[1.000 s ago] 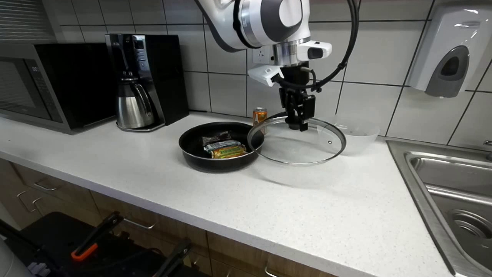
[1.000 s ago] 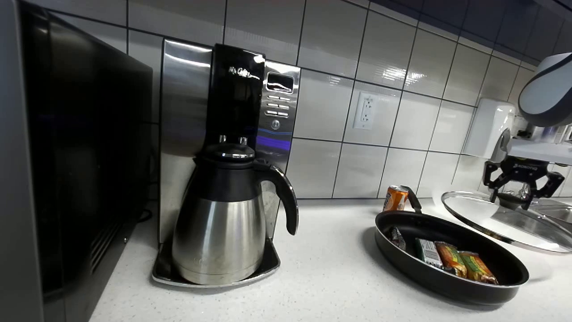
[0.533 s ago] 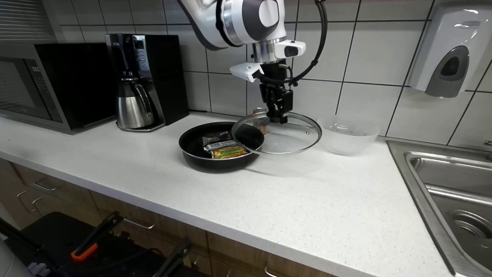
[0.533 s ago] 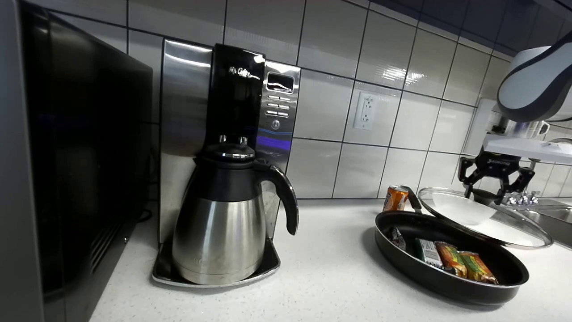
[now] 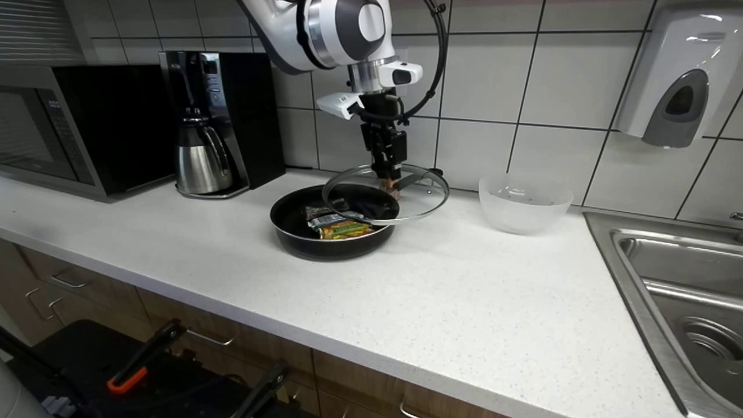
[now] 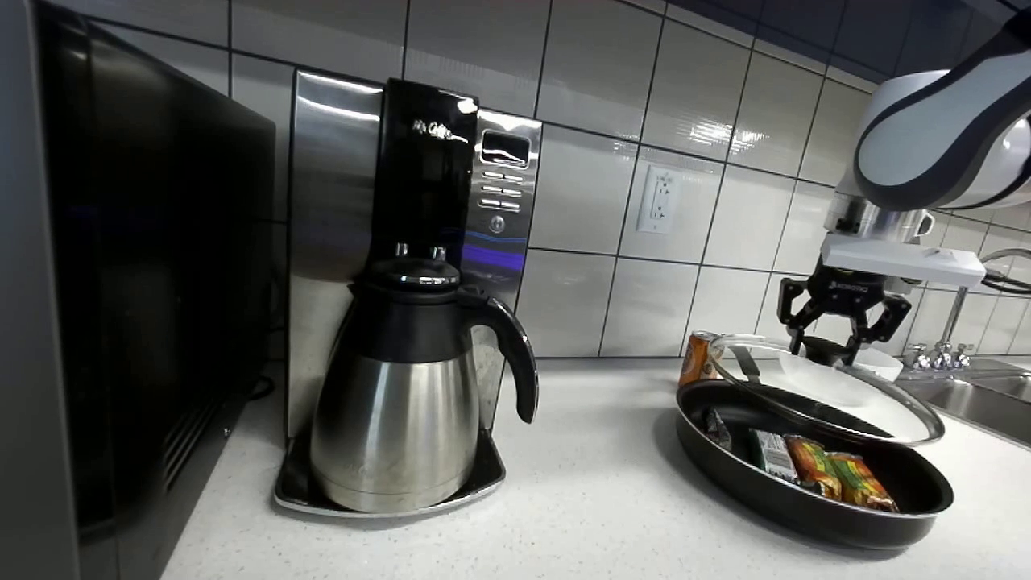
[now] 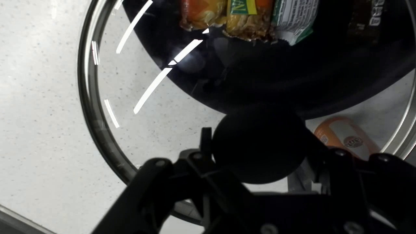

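Observation:
My gripper (image 6: 823, 351) is clamped on the black round knob (image 7: 258, 146) of a clear glass lid (image 5: 422, 203) with a metal rim. One finger stands at each side of the knob in the wrist view. Tilted in both exterior views, the lid hangs in the air, overlapping the right and rear part of a black frying pan (image 5: 302, 244). Whether its rim touches the pan, I cannot tell. Several wrapped bars (image 6: 809, 467) lie inside the pan. An orange can (image 6: 696, 359) stands behind it, close to the pan handle (image 5: 415, 176), partly seen through the glass.
A frosted bowl (image 5: 525, 204) is on the counter (image 5: 441, 313) right of the lid, before the sink (image 5: 603, 249). To the left stand a coffee maker (image 6: 503, 242) with its steel carafe (image 6: 395, 427) and a microwave (image 5: 116, 125). A soap dispenser (image 5: 656, 64) hangs on the wall.
The arm has carried the lid leftward in both exterior views, from beside the pan to partly above it. The grip on the knob has stayed the same. Pan, bars and can have not moved.

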Robot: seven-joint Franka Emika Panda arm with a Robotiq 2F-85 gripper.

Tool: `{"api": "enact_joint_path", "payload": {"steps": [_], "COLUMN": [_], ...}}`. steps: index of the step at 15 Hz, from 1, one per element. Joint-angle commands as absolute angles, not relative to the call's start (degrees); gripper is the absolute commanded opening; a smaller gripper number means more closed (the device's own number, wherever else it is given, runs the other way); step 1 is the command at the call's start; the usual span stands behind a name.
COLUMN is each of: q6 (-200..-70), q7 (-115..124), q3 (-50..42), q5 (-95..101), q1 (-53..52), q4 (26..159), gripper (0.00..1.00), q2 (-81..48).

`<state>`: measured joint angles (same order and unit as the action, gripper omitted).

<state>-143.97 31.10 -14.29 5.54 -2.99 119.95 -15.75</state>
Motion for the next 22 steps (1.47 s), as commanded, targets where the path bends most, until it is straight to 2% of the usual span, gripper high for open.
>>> {"api": "enact_joint_path", "payload": {"steps": [1,22], "q6": [-140.8,-136.2], "q7": [34.0,33.0], "q3": [-12.9,-6.3], "q5": [7.9,9.8], "q1": [-3.8,-5.0], "q4": [119.5,127.2], "gripper": [0.39,0.39], "q2": [-13.0,-6.9]}}
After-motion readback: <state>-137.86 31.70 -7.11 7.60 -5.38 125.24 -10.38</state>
